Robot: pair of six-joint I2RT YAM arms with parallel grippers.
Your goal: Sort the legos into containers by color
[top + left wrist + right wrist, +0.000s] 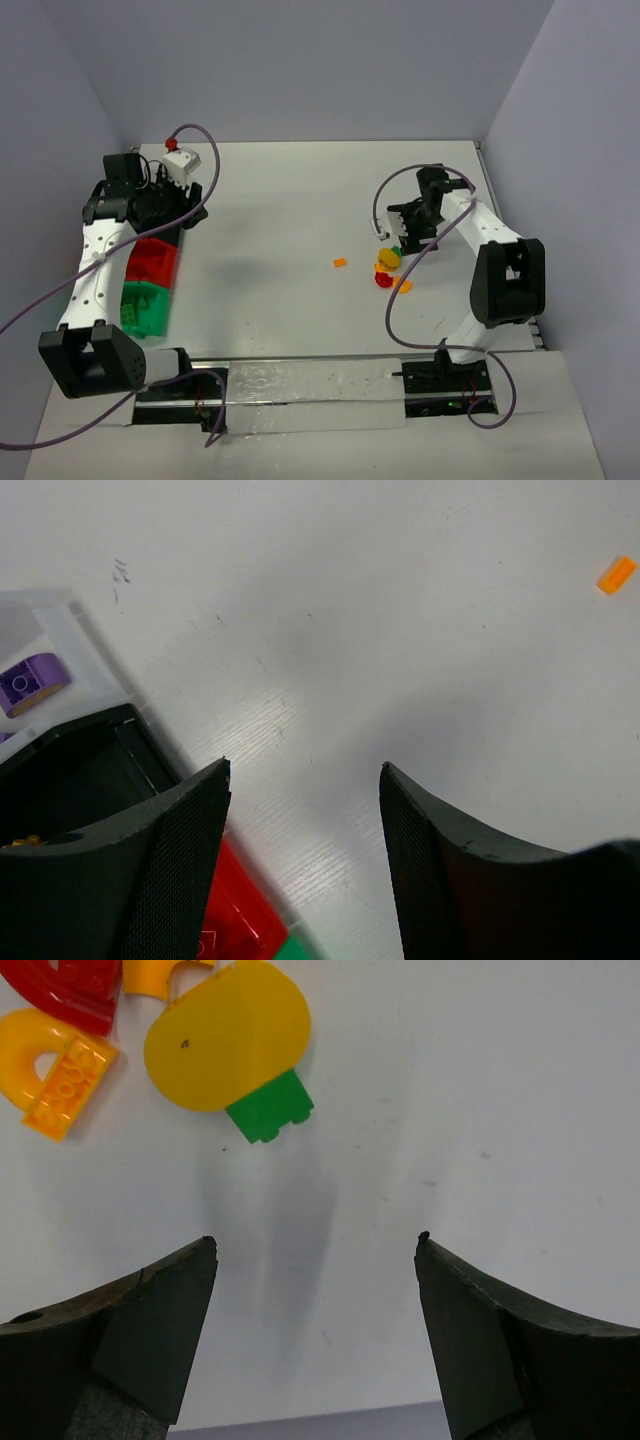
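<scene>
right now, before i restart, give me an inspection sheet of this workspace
surface: white table, faint scuffs
job's things: green bin, red bin, black bin, clear bin in a row at left; purple piece in the clear bin; loose legos, yellow, red, orange, green, ahead of the right gripper; one orange piece apart
clutter: nothing seen
grippers: left gripper open, empty, by the bins; right gripper open, empty
cables: purple cables loop off both arms
surroundings: pale walls on three sides
</scene>
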